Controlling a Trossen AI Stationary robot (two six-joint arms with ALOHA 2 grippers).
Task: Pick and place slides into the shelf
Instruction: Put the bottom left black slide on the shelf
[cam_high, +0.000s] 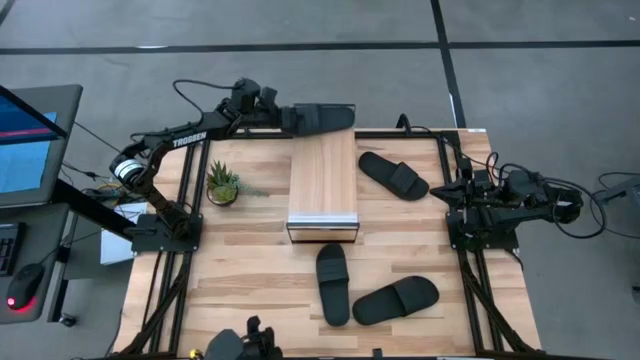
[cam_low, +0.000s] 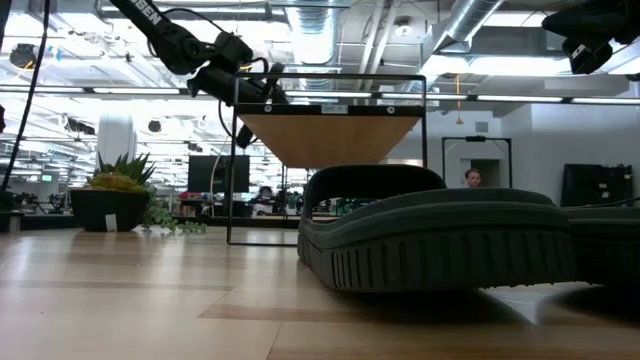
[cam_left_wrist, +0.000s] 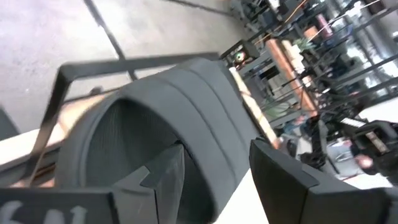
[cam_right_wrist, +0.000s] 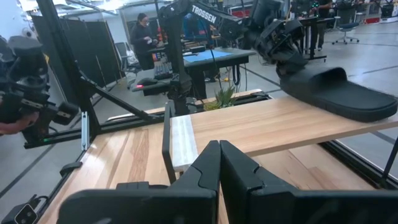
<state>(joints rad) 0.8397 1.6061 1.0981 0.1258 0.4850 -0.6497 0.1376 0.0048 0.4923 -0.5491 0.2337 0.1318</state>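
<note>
Black and matte, your wide-strapped slide (cam_high: 322, 118) lies at the shelf's (cam_high: 322, 180) far end, overhanging it; your left claw (cam_high: 286, 119) straddles the strap, fingers spread. Three slides lie on the desk (cam_high: 240, 250). Right claw (cam_right_wrist: 219, 163) waits clenched.
</note>
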